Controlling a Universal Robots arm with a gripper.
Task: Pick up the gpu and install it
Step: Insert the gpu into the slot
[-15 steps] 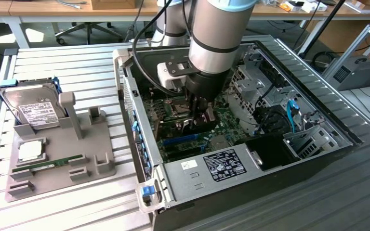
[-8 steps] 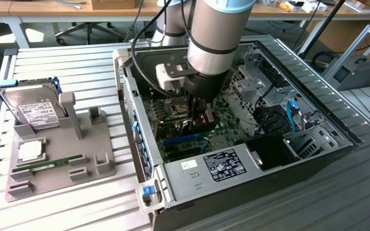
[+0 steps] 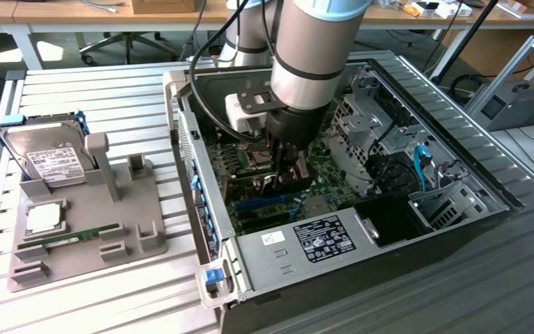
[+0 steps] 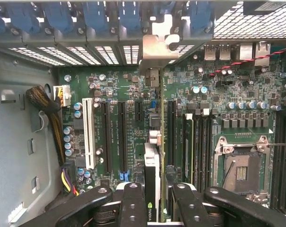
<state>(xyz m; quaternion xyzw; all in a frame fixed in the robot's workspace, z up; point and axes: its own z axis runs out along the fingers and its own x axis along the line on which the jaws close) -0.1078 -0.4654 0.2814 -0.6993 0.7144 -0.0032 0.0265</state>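
Storage first, at the left of the exterior view: a hard drive [image 3: 46, 156] stands in a grey holder [image 3: 81, 236] on the slatted bench [image 3: 109, 83], well apart from the work. Toward the middle, the open computer case [image 3: 341, 264] lies on its side, and the arm reaches down into it over the motherboard [image 3: 318, 163].

The gpu [image 4: 155, 156] looks light and stiff but fragile, I'd judge: a thin card seen edge-on, best taken by its flat faces near the top edge, away from the fan and the contacts. That is how it sits now. In the wrist view, at lower centre, the fingers [image 4: 133, 203] are drawn in narrow and clamp the card between them, one on each face. The card hangs upright just above the long expansion slots [image 4: 121, 137], its silver bracket [image 4: 157, 45] up against the case's rear openings at upper centre.

To the right lies the bare processor socket [image 4: 240, 170].
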